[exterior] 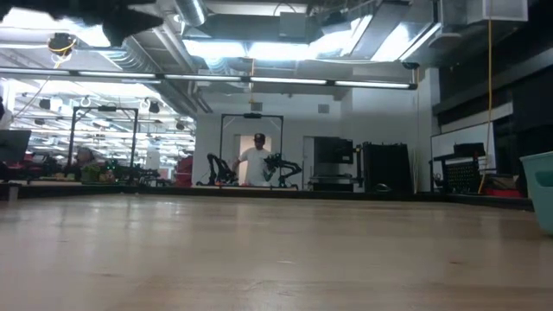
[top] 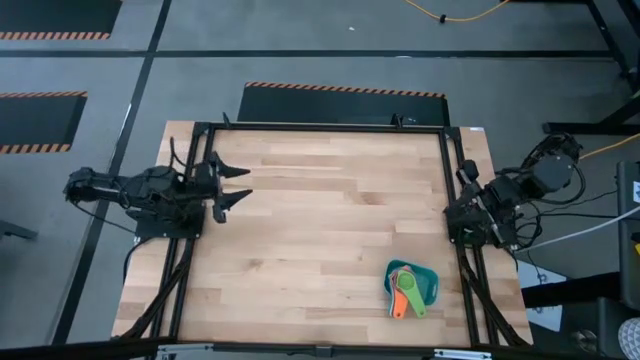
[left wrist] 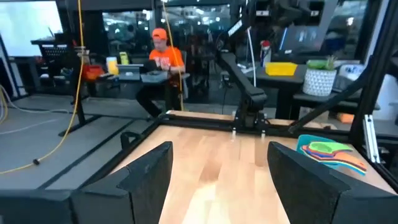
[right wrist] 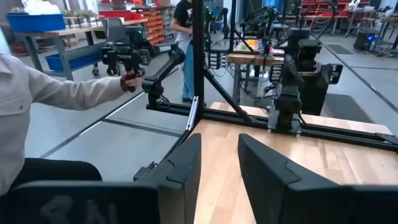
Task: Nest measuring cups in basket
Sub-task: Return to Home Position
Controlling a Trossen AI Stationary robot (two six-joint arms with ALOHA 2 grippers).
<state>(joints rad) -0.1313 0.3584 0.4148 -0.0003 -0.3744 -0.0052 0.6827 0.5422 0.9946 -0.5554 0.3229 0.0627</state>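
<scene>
The teal basket stands on the table near the front right corner. The measuring cups lie stacked inside it, and their green, orange and blue handles stick out over its rim toward the near edge. My left gripper hovers at the table's left side, level and open, with nothing between its fingers. My right gripper is drawn back at the table's right edge. Its fingers stand a little apart with nothing between them.
A black frame runs around the wooden tabletop. The middle of the table is bare wood. Beyond the table a person in an orange shirt sits at a desk, and a person's sleeve and hand show beside the right arm.
</scene>
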